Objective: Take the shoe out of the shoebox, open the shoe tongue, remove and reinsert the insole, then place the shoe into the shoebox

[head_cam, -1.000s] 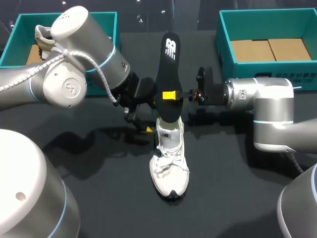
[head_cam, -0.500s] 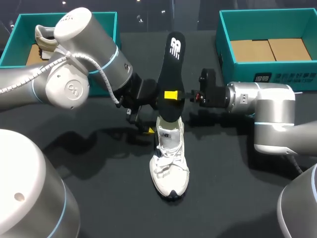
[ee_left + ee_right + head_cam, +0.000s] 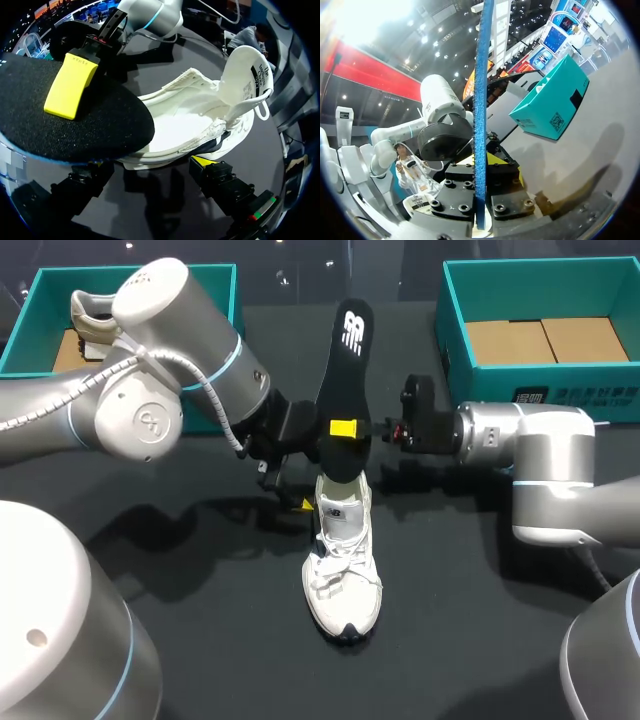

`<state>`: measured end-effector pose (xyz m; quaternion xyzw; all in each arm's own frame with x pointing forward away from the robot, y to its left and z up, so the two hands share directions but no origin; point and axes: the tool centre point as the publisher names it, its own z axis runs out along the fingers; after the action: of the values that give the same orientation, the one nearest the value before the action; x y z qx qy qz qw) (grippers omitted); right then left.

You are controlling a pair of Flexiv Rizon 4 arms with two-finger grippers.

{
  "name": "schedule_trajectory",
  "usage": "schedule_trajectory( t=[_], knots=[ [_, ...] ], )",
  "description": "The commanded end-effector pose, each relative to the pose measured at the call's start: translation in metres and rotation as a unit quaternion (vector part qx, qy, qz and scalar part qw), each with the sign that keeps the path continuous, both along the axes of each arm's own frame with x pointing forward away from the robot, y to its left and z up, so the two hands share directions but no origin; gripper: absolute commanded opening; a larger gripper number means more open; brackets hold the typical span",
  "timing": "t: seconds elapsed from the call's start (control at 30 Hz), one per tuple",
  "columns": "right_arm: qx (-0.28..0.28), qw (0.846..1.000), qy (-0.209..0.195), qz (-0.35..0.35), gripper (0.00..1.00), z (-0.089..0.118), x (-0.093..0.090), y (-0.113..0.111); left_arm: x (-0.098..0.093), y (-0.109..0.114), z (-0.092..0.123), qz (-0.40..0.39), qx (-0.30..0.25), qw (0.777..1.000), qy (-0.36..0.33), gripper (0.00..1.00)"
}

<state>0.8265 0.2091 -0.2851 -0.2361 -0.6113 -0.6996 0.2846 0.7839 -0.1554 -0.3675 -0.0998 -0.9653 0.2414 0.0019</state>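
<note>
Insole [image 3: 341, 380] upright over shoe [image 3: 342, 575] mouth blocks entry; L arm [image 3: 150, 410] crowds heel; toe end free.

The table [image 3: 450, 620] is a flat, matt black surface, and three items rest directly on it. A white shoe [image 3: 342, 560] stands upright on its sole near the middle, laced, with its toe pointing at the near edge and its heel towards the far edge. It is well apart from both boxes. A teal left shoebox [image 3: 60, 273] sits open-topped at the far left corner and a matching right shoebox [image 3: 480, 380] sits at the far right corner, with a strip of bare table between them.
</note>
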Motion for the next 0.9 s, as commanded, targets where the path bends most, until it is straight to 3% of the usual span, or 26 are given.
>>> schedule_trajectory(
  t=[0.03,0.5,0.9],
  knots=[
    [-0.003,1.0,-0.004,-0.005,0.0,-0.001,-0.003,0.002,0.0,0.0,-0.001,-0.001,-0.001,1.0,0.0,1.0],
    [-0.003,0.999,-0.045,0.003,0.0,-0.007,-0.016,0.003,0.0,0.0,-0.001,-0.001,-0.001,1.0,0.0,1.0],
    [-0.009,0.999,-0.043,0.011,0.0,-0.023,-0.03,0.004,0.0,0.0,-0.001,-0.001,-0.001,1.0,0.0,1.0]
  ],
)
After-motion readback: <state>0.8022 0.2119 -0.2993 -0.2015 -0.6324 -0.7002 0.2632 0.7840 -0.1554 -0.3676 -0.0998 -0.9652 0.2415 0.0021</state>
